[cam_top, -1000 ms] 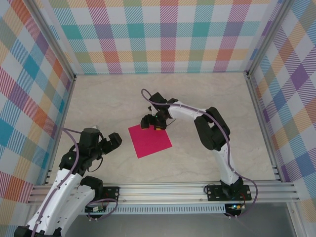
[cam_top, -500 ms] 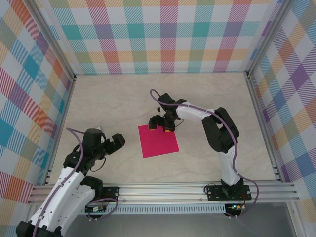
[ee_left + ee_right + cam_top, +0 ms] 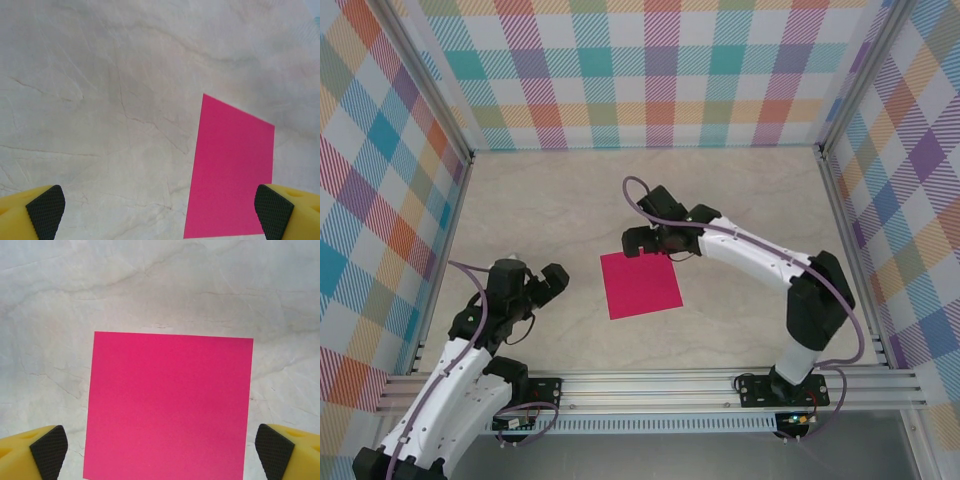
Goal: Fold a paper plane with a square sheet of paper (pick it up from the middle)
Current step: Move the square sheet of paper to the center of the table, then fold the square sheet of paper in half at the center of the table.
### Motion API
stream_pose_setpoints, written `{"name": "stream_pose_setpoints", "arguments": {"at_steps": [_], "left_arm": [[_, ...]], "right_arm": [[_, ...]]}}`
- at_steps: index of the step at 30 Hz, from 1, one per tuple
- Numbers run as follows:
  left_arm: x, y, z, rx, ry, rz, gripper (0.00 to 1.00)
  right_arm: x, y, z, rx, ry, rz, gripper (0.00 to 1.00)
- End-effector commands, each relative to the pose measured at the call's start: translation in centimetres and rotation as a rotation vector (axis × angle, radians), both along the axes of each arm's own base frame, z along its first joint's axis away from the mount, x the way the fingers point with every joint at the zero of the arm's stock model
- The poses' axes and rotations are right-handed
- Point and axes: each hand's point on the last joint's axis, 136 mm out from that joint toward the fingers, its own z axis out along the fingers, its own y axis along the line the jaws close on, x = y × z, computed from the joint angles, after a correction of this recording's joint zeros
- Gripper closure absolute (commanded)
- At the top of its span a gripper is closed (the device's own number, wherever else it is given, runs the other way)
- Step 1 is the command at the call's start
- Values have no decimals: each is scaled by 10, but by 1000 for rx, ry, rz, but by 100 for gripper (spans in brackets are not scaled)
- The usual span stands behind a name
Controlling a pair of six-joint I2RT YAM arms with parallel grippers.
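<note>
The square sheet of paper [image 3: 641, 284] is bright magenta-pink and lies flat and unfolded on the marble-look tabletop [image 3: 540, 205]. My right gripper [image 3: 658, 244] hovers over the sheet's far edge, open, with nothing between its fingers. In the right wrist view the sheet [image 3: 170, 405] spans the gap between the black pads [image 3: 47, 452] of my right gripper [image 3: 160, 455]. My left gripper [image 3: 546, 286] is open, left of the sheet and apart from it. In the left wrist view my left gripper [image 3: 159, 212] frames bare table, and the sheet [image 3: 232, 175] reaches the right fingertip [image 3: 272, 212].
Checked walls [image 3: 650, 70] and aluminium posts [image 3: 440, 110] enclose the table on three sides. An aluminium rail [image 3: 650, 385] with both arm bases runs along the near edge. The right arm's elbow [image 3: 815, 300] stands over the table's right part.
The sheet slid a little to the right with the right gripper at its far edge. The right jaws spread wider and the right elbow swung right. The left gripper barely shifted.
</note>
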Motion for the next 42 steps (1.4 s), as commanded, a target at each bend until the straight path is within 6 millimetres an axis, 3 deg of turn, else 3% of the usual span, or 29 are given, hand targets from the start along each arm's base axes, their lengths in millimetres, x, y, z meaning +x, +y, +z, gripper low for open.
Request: {"name": "stream_pose_setpoints", "arguments": {"at_steps": [1, 4, 7, 9, 17, 33, 42], "left_arm": [[5, 14, 1, 9, -57, 82, 0], [6, 12, 3, -8, -103, 73, 0], [7, 7, 7, -25, -163, 35, 0], [5, 9, 7, -10, -181, 37, 0], [4, 2, 13, 8, -214, -39, 0], [9, -28, -4, -24, -65, -202, 0], [13, -23, -5, -14, -63, -162, 0]], "right_arm": [[1, -1, -18, -19, -69, 64, 0], [-8, 5, -37, -5, 67, 61, 0], [-23, 14, -68, -41, 242, 76, 0], [-23, 8, -79, -66, 274, 9, 0], [-27, 13, -90, -164, 310, -26, 1], [-33, 22, -122, -294, 398, -41, 3], [-50, 6, -164, -413, 482, -42, 0]]}}
